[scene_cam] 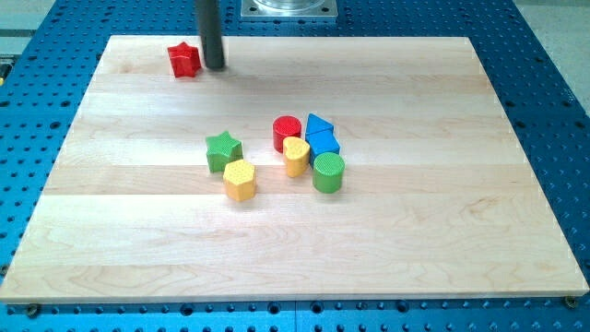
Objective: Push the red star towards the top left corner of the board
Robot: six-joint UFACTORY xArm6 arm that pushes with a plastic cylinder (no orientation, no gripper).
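The red star (184,60) lies near the board's top left, close to the top edge. My tip (215,66) stands just to the right of the star, very near it or touching its right side. The dark rod rises straight up out of the view's top.
The wooden board (442,231) lies on a blue perforated table. A cluster sits mid-board: green star (223,150), yellow hexagon (240,179), red cylinder (287,133), yellow heart (296,156), green cylinder (328,171), blue triangle (318,126) and another blue block (325,143).
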